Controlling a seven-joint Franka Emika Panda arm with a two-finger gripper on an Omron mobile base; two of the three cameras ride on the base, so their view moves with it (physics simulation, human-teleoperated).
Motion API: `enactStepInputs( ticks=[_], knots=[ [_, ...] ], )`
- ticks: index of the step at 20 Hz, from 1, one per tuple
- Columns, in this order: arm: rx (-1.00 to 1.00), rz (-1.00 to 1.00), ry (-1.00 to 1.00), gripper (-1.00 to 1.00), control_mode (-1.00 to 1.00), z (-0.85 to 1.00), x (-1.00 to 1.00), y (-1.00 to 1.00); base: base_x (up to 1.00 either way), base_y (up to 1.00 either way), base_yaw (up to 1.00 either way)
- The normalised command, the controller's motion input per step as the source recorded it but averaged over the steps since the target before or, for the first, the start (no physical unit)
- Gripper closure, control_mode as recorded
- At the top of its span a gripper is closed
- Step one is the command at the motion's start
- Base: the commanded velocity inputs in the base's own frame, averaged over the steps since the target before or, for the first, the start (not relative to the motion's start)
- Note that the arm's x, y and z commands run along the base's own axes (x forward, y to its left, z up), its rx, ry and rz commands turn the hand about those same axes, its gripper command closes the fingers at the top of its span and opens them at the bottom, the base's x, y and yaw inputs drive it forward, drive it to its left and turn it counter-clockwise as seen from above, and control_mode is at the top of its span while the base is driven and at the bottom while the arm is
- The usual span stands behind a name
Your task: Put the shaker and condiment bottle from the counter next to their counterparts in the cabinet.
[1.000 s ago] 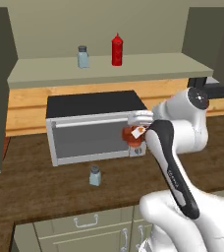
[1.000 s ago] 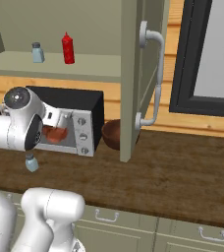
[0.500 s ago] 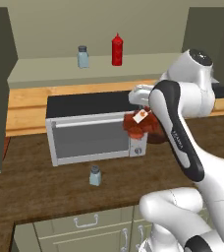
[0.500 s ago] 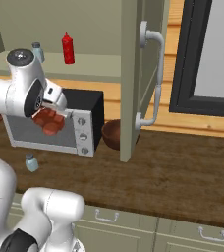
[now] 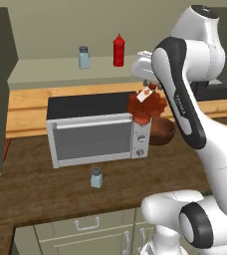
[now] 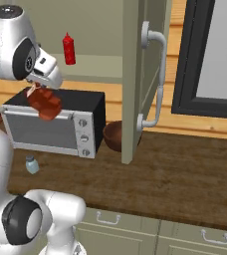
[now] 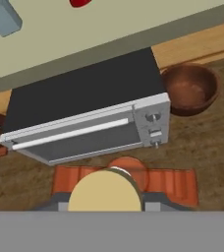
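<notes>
Between my fingers [image 5: 148, 91] sits the condiment bottle [image 5: 146, 106], clenched at its neck: from the hand view I look straight down on the tan stopper, with the reddish leaf-shaped body spreading out to both sides beneath it. Seen from the left base view, the bottle hangs below the hand with its white tag showing, in the air at about the level of the toaster oven's [image 5: 96, 128] top, over its right end. It touches nothing but my grip, as far as I can tell.

Just beyond, to the right of the oven, a brown bowl [image 5: 160, 131] rests on the tabletop [image 5: 36, 184]. Up and behind, the cabinet [image 5: 51, 74] shelf carries the 2 counterparts: the red squeeze bottle [image 5: 118, 50] and, to its left, the pale-blue shaker twin [image 5: 84, 57], standing a little apart from each other.

As I judge it, the job is well under half done. Of 2 items, 0 are placed yet: the bottle is lifted but must be carried up and back to the shelf and set beside the red squeeze bottle. The shaker [image 5: 96, 177] stands on the tabletop in front of the oven, well apart from my hand, and needs a full second trip to land next to its twin.
</notes>
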Motion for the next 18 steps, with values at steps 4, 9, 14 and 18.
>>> enactStepInputs(
  ticks=[4,9,14,18],
  knots=[
    [0.0,0.0,-0.05,1.0,-1.0,0.06,-0.06,0.03,0.0,0.0,0.0],
    [0.0,-0.01,0.0,1.0,-1.0,0.62,0.19,-0.43,0.0,0.0,0.0],
    [0.01,0.0,-0.03,1.0,-1.0,0.66,0.1,-0.4,0.0,0.0,0.0],
    [0.0,0.0,-0.09,1.0,-1.0,0.0,-0.09,0.0,0.0,0.0,0.0]
  ],
)
